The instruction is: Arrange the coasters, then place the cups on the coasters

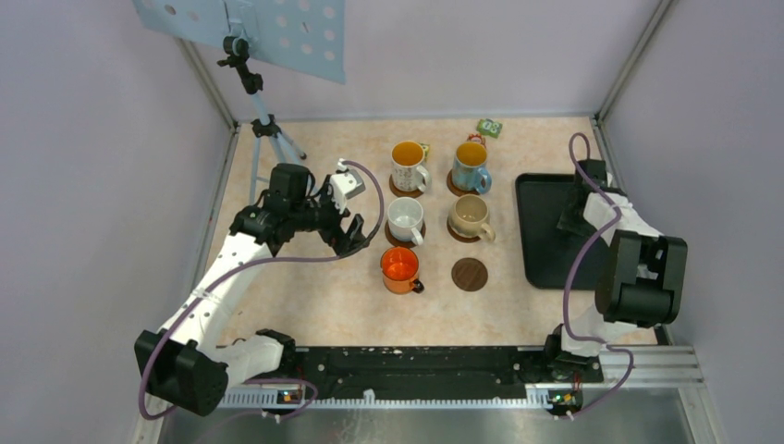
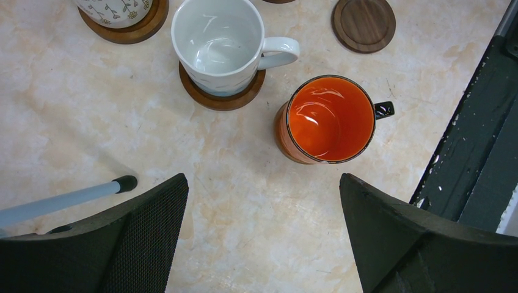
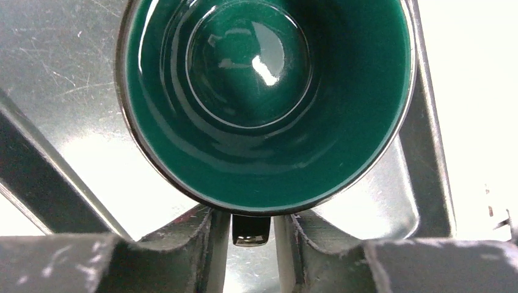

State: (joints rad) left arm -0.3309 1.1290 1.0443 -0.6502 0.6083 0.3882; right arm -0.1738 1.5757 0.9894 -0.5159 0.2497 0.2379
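Four cups stand on brown coasters: white patterned (image 1: 408,165), light blue (image 1: 471,166), plain white (image 1: 404,219) and beige (image 1: 470,215). The orange cup (image 1: 400,268) stands in the front row left of one bare coaster (image 1: 469,274); no coaster lies under it. My left gripper (image 2: 262,238) hangs open above bare table, just short of the orange cup (image 2: 327,119) and the white cup (image 2: 217,43). In the right wrist view a dark green cup (image 3: 262,91) sits in the tray (image 3: 61,49). My right gripper (image 3: 250,244) is closing on its handle (image 3: 250,229).
The black tray (image 1: 541,240) lies at the right of the table, partly under the right arm (image 1: 638,268). A tripod (image 1: 263,125) stands at the back left, one leg (image 2: 61,201) near the left fingers. A small green packet (image 1: 489,127) lies at the back.
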